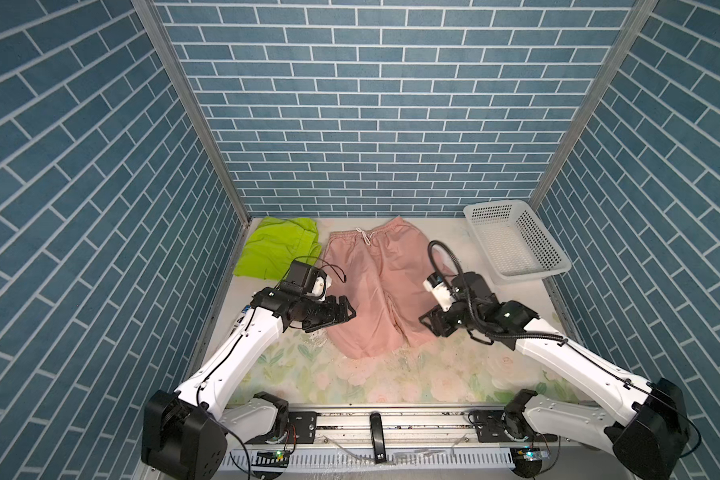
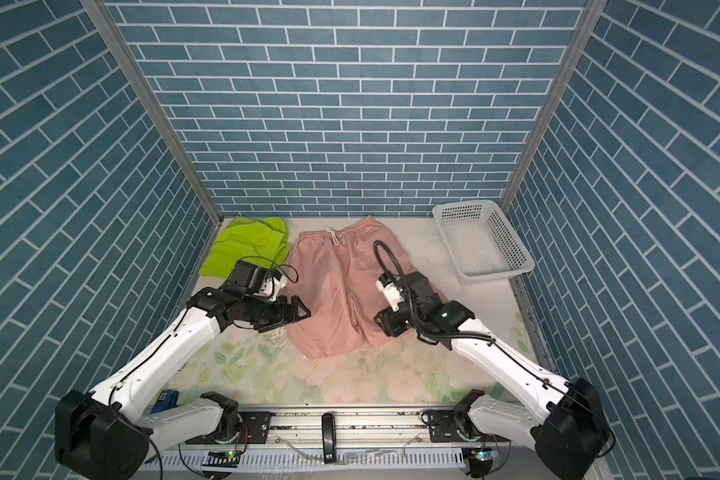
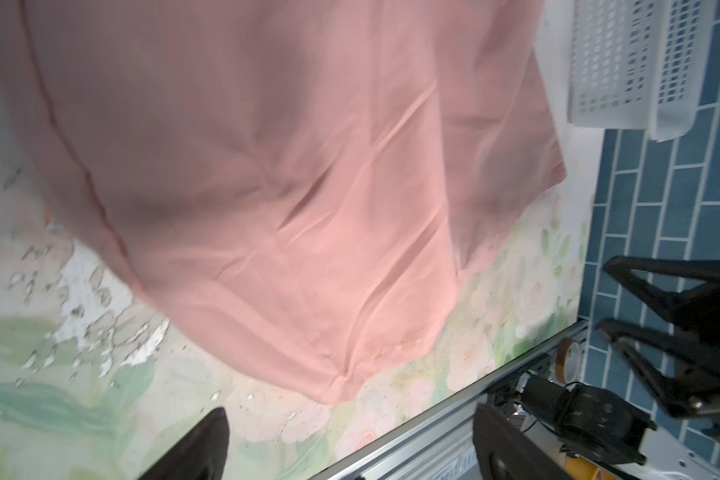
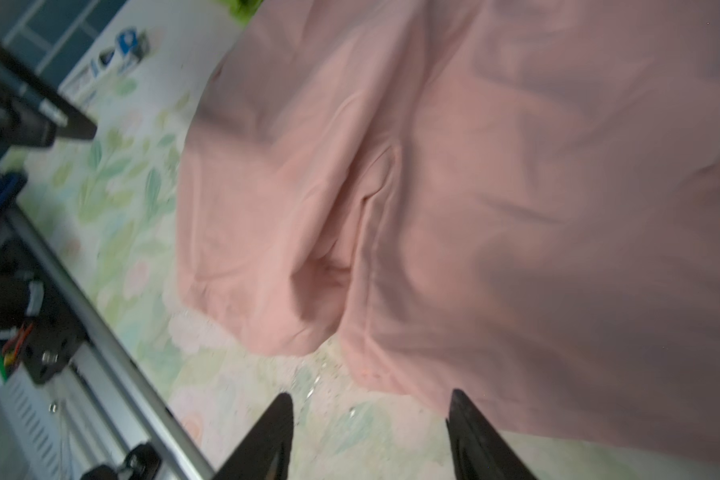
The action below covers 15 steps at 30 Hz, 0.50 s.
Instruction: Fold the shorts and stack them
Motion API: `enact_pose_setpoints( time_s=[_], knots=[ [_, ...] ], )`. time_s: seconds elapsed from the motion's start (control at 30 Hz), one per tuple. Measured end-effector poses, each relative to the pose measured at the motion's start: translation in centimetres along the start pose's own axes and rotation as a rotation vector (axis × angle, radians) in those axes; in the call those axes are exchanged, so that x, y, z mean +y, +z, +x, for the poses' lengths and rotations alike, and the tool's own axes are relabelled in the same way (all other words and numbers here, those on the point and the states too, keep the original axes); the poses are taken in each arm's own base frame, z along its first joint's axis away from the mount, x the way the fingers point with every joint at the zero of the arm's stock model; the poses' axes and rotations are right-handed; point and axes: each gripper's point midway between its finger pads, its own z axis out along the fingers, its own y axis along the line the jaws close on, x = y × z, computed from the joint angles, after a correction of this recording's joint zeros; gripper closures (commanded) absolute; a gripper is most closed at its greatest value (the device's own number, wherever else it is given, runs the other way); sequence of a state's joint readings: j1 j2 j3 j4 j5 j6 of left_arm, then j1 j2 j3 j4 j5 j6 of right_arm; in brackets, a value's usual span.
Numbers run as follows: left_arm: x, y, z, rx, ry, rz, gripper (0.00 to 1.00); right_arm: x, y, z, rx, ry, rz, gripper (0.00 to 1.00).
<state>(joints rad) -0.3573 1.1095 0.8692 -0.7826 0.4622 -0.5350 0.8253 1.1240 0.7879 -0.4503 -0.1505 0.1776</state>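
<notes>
I am seeing the salmon pink shorts [image 1: 375,286] lying spread flat in the middle, waistband and white drawstring [image 1: 366,239] pointing far, legs reaching near and lightly wrinkling; the lime green shorts [image 1: 273,249] are lying folded at far left, just beside them.

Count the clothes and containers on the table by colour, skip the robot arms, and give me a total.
Pink: 1, the pink shorts
Lime green: 1, the green shorts
White: 1, the basket
Total: 3
</notes>
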Motion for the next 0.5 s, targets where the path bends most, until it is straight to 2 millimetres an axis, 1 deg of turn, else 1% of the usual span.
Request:
enact_pose_setpoints(
  time_s=[0.07, 0.1, 0.13, 0.23, 0.3, 0.4, 0.43, 0.5],
  knots=[
    [1.8, 0.3, 1.9, 0.019, -0.025, -0.039, 0.00, 1.9, 1.4, 2.6, 0.062, -0.083, -0.003, 0.37],
    [2.5, 0.5, 2.6, 0.028, -0.038, -0.056, 0.00, 2.8, 2.0, 3.6, 0.087, -0.128, 0.005, 0.37],
    [3.1, 0.7, 3.2, 0.036, -0.051, -0.068, 0.00, 3.4, 2.5, 4.1, 0.102, -0.165, 0.011, 0.37],
    [4.0, 1.0, 4.0, 0.044, -0.078, -0.092, 0.00, 4.6, 4.2, 4.5, 0.107, -0.273, 0.068, 0.37],
    [4.0, 0.7, 3.8, 0.023, -0.083, -0.094, 0.00, 4.8, 5.6, 4.6, 0.112, -0.320, 0.106, 0.37],
    [3.8, 0.0, 3.5, -0.019, -0.081, -0.088, 0.00, 4.5, 7.6, 4.5, 0.120, -0.362, 0.169, 0.40],
    [3.7, -0.2, 3.4, -0.031, -0.081, -0.084, 0.00, 4.2, 8.2, 4.4, 0.122, -0.370, 0.192, 0.44],
    [3.5, -0.6, 3.2, -0.055, -0.085, -0.075, 0.00, 3.6, 9.2, 4.0, 0.124, -0.394, 0.248, 0.58]
  ],
)
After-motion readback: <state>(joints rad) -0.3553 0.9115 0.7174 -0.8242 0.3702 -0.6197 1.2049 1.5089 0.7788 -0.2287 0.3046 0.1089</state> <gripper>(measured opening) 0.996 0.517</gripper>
